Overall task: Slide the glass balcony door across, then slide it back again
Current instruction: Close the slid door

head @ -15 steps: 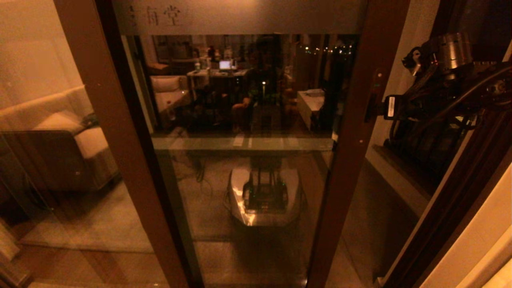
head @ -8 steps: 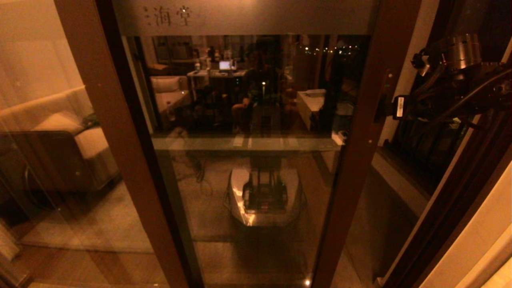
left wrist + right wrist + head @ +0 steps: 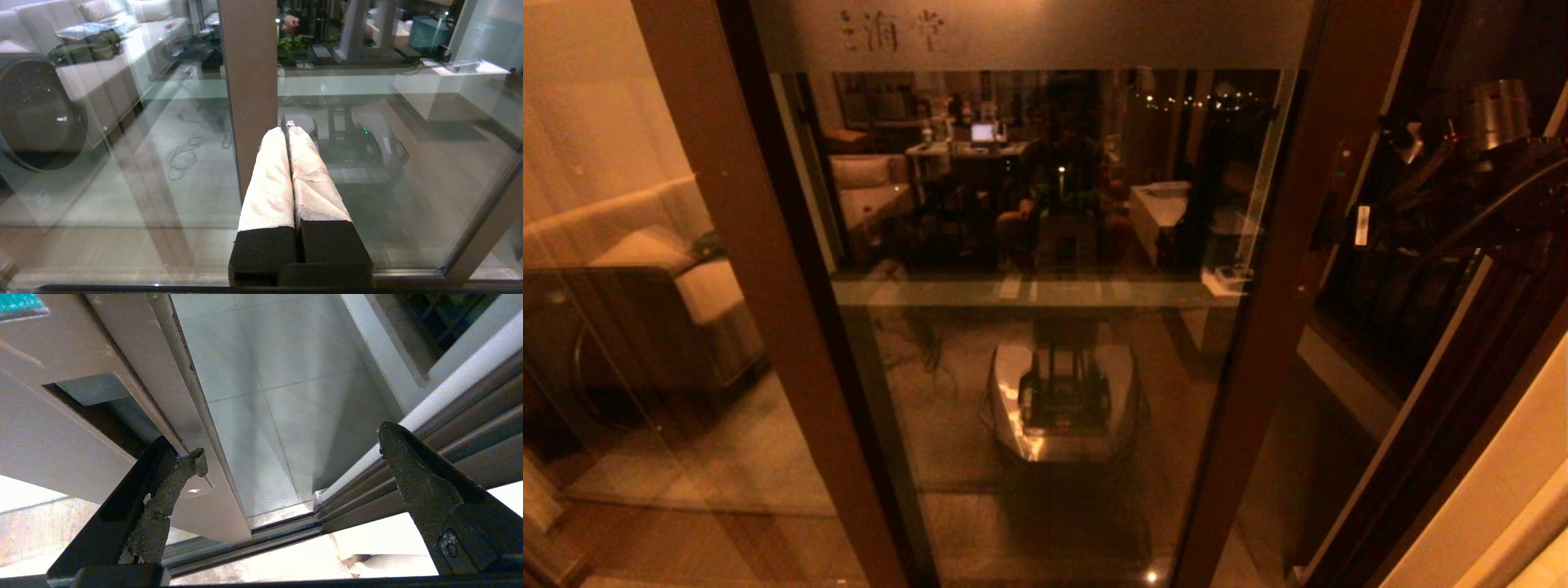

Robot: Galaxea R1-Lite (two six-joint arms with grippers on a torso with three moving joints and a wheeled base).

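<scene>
The glass balcony door, with a frosted top band, fills the middle of the head view. Its brown stile stands at the right, carrying the dark handle slot. My right gripper is at that slot. In the right wrist view the right gripper is open; one fingertip rests at the edge of the handle recess in the stile, the other is beside the door jamb. My left gripper is shut and empty, low down, facing the glass beside a brown post.
A brown-framed glass panel without a handle stands at the left. At the right, the jamb leaves a narrow gap over balcony floor. A dark barred window lies beyond. The floor track runs under the door.
The door's stile and my right gripper have moved to the right together. The gap between stile and jamb has narrowed.
</scene>
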